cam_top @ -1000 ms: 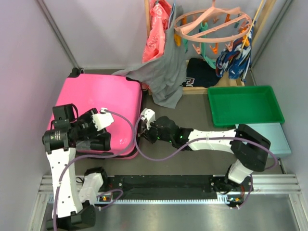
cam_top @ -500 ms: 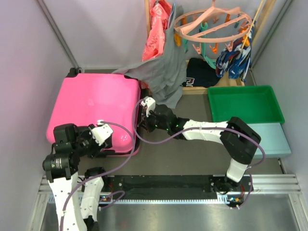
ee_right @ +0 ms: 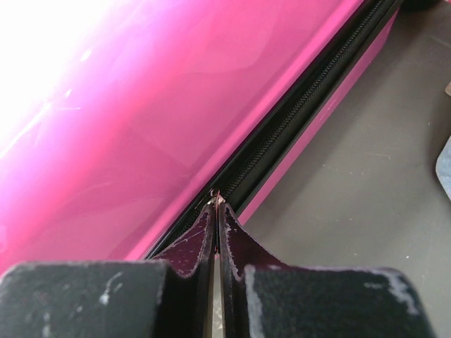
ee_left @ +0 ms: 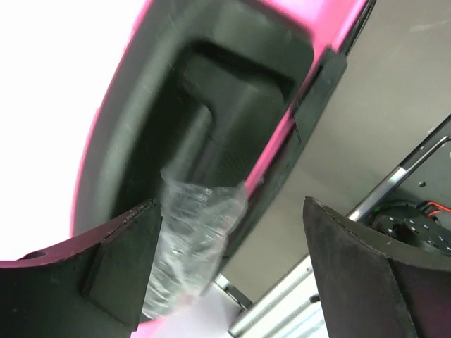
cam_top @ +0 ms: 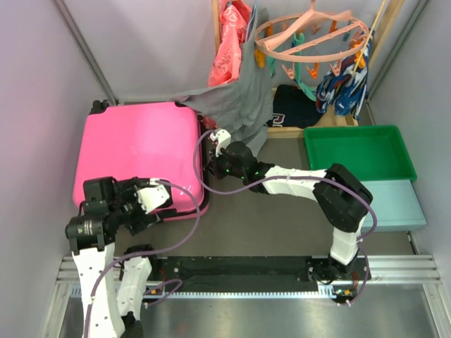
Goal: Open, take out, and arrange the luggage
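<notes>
Your left gripper (ee_left: pixel 231 211) held its jaws wide apart beside the large hot-pink hard-shell suitcase's (cam_top: pixel 134 151) recessed black handle (ee_left: pixel 225 120). Your right gripper (ee_right: pixel 217 205) had its jaws pressed together at the black zipper (ee_right: pixel 296 120).

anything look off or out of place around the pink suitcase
Two things. The hanging grey shirt seems to trail onto the far right corner of the luggage, where it might snag the lid. In the left wrist view, crumpled clear plastic clings to the black recessed handle.
</notes>
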Controlling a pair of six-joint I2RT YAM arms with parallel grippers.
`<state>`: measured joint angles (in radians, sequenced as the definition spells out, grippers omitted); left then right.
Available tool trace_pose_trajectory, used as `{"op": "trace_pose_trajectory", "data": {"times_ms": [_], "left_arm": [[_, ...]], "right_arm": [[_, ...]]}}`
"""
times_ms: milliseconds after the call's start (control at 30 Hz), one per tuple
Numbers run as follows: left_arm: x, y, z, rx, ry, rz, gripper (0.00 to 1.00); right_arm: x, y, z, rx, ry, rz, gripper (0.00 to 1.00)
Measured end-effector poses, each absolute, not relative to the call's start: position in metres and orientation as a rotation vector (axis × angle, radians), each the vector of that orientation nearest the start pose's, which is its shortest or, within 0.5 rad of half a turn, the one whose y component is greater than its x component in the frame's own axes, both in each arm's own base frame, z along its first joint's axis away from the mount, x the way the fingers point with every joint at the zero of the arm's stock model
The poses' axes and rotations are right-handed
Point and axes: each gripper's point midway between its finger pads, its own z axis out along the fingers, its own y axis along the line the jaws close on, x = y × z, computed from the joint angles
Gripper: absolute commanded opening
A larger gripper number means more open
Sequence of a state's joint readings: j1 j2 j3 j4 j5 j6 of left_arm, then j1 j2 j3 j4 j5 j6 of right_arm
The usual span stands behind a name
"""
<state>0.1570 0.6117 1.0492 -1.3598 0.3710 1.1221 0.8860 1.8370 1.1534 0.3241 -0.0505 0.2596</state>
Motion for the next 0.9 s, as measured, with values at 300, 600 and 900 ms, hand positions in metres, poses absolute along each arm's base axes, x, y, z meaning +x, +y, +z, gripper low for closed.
{"op": "trace_pose_trajectory", "data": {"times_ms": [300,600,900], "left_arm": [[0.163,-0.027,0.205,1.337,2.042,-0.105,0.7],[0.162,-0.034,0.187,1.383,2.016,-0.176,0.51],[0.17,-0.043,0.188,1.545,1.805,-0.11,0.0]], "right_arm": [[0.325,0.429,0.135,-0.64,1.906,0.81,0.0],[0.325,0.43,0.135,-0.635,1.906,0.815,0.0],[0.335,0.426,0.137,-0.587,1.897,0.801,0.0]]}}
